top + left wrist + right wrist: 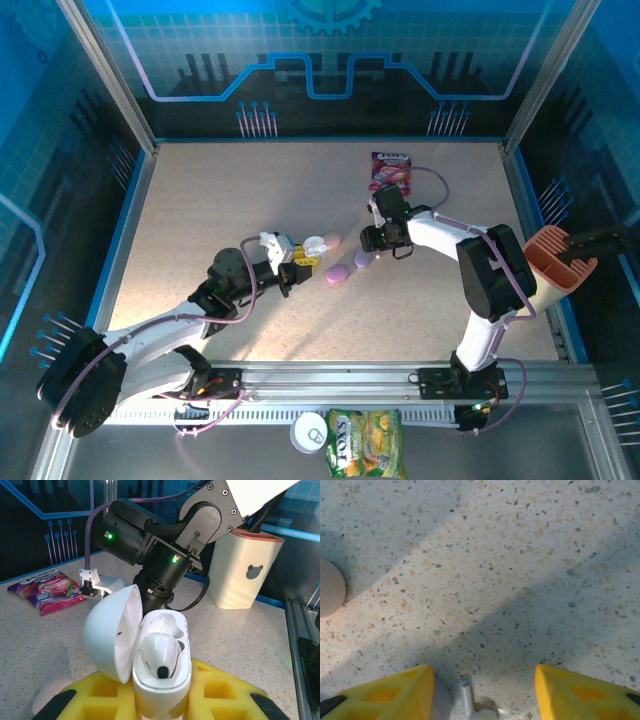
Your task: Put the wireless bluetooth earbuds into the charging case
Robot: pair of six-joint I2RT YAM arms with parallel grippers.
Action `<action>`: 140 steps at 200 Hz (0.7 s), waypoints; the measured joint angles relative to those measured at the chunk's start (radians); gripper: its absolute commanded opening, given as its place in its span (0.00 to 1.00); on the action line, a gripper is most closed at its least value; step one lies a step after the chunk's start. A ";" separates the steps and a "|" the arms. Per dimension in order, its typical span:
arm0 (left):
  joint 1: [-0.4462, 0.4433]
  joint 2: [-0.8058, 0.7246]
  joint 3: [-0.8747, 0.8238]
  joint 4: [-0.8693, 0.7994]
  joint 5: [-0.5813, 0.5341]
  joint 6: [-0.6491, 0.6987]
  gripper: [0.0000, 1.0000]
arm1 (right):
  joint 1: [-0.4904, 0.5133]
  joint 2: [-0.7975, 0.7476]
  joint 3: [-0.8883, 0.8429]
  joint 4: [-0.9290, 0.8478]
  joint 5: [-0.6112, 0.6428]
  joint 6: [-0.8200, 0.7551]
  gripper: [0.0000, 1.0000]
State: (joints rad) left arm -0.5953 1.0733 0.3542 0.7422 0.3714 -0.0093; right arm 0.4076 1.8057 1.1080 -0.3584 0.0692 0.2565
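Left arm (pixel 150 340) reaches diagonally forward from its base, jaws clamped on the open white charging case (pixel 110 635). Right arm (pixel 440 230) folds leftward, wrist angled down, jaws parted.

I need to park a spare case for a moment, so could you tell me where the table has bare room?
The table is bare at far left, from the side wall to the left tool, and along the near middle between the arms. It is crowded at the centre, where the right tool and pastel cases cluster, up to the snack packet.
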 measured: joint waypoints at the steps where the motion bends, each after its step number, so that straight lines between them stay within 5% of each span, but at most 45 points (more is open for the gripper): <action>1: 0.000 0.000 0.000 0.000 0.000 0.000 0.18 | 0.000 0.000 0.000 0.000 -0.001 0.000 0.56; 140: 0.000 -0.009 0.000 -0.004 0.000 -0.015 0.18 | -0.003 0.040 0.038 -0.045 0.002 0.019 0.52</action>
State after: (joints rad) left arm -0.5953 1.0645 0.3542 0.7380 0.3717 -0.0246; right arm 0.4042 1.8462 1.1458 -0.4030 0.0708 0.2752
